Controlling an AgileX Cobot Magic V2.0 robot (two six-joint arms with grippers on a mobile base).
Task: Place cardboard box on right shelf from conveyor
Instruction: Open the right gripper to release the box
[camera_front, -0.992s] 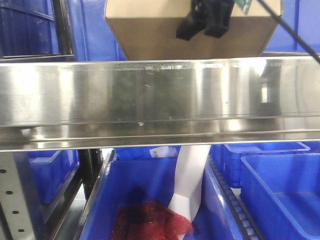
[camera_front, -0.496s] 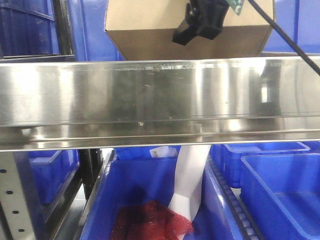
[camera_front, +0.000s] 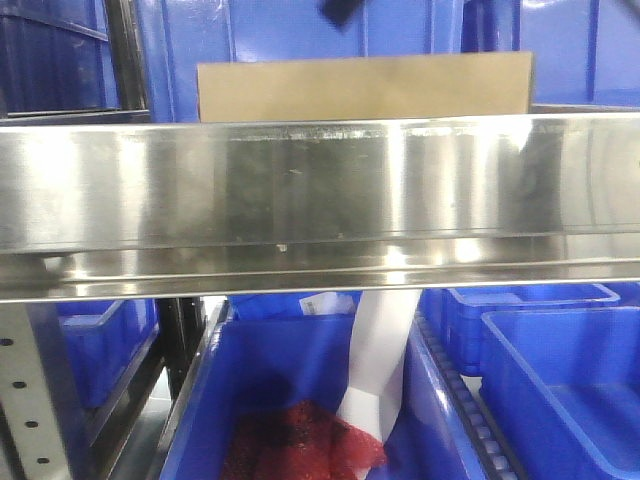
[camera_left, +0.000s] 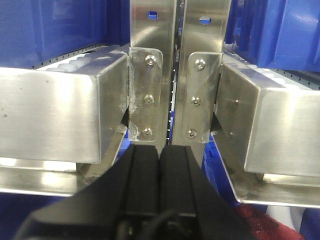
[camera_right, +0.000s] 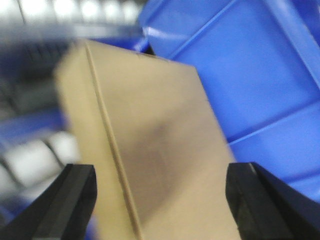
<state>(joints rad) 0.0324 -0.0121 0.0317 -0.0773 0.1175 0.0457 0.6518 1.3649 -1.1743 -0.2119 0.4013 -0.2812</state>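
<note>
The cardboard box (camera_front: 365, 87) is plain tan and sits level on the right shelf, just behind its shiny steel front rail (camera_front: 320, 190). In the right wrist view the cardboard box (camera_right: 150, 145) fills the middle. My right gripper (camera_right: 160, 175) is open wide, with both fingers above the box, clear of it. Only a dark bit of the right arm (camera_front: 340, 10) shows at the top of the front view. My left gripper (camera_left: 160, 150) is shut on nothing and faces bolted steel shelf brackets (camera_left: 175, 75). The conveyor is out of view.
Blue bins (camera_front: 300, 30) stand behind the box. Below the rail, a blue bin (camera_front: 290, 400) holds a red mesh bag (camera_front: 300, 440) and a white bag (camera_front: 380, 360). More blue bins (camera_front: 560, 380) sit at the right, and a grey perforated upright (camera_front: 30, 400) at the lower left.
The box hung tilted above the rail in my right gripper. Now it is let go and lies flat on the shelf, and the gripper has opened and risen almost out of the front view.
</note>
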